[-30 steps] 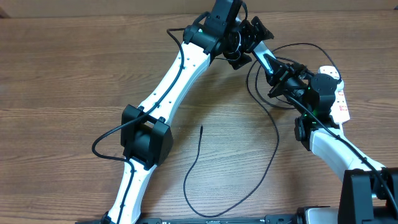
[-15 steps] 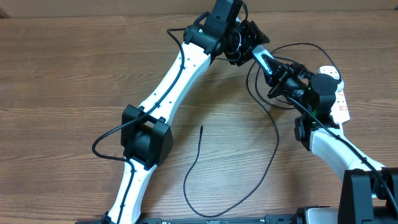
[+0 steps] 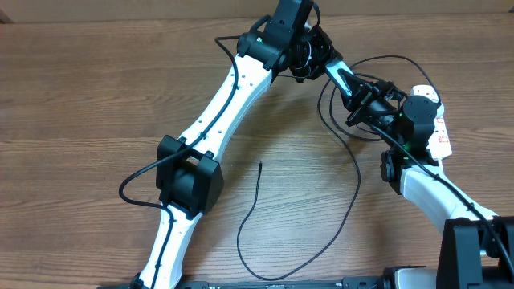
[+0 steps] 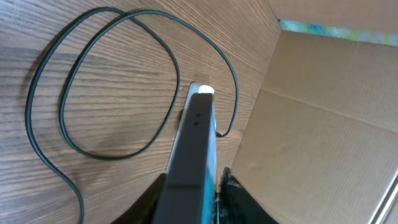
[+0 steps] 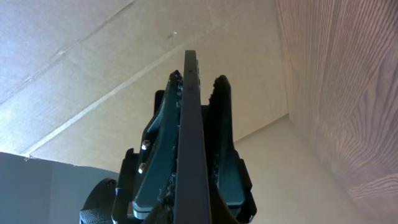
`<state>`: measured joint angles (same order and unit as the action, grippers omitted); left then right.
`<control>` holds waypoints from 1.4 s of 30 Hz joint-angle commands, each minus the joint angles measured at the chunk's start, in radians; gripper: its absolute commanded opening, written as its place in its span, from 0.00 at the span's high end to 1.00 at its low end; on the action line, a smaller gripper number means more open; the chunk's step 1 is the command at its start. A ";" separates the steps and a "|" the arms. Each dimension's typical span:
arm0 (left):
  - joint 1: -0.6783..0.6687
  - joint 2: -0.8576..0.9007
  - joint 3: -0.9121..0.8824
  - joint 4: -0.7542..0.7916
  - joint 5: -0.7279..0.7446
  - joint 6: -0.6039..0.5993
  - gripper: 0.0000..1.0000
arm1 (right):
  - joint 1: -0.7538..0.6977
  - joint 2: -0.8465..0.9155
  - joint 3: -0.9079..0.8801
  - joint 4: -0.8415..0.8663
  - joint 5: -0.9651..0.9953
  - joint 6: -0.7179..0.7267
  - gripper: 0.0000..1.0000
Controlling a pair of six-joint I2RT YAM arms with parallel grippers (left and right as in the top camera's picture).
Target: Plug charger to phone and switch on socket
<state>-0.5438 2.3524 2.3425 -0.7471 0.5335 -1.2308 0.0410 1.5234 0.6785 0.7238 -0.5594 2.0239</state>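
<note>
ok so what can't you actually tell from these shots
- socket switches: in the overhead view the right arm covers much of the strip, so on or off can't be read.
- charger plug end: in the overhead view it is lost behind the same arm, so plugged in or not is unclear.
- phone port and screen: edge-on in both wrist views, too small overhead.
</note>
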 commanded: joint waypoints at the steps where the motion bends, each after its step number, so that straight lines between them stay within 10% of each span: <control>1: -0.008 -0.018 -0.003 -0.001 -0.014 0.004 0.76 | 0.005 -0.008 0.016 0.023 -0.034 0.115 0.96; 23: -0.018 -0.018 -0.003 -0.002 -0.035 0.004 0.96 | 0.005 -0.008 0.016 0.023 -0.048 0.096 0.88; 29: -0.013 -0.018 -0.003 0.005 0.007 0.004 0.96 | 0.005 -0.007 0.016 0.023 -0.049 0.096 0.63; 35: 0.017 -0.018 -0.003 0.004 0.035 0.012 0.96 | 0.004 -0.008 0.016 0.023 -0.049 0.096 0.02; 42: 0.145 -0.018 -0.003 -0.088 0.145 0.155 0.96 | 0.002 -0.008 0.016 0.023 -0.118 -0.021 0.00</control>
<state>-0.4812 2.3524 2.3413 -0.8028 0.5934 -1.1732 0.0410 1.5234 0.6788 0.7399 -0.6266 2.0224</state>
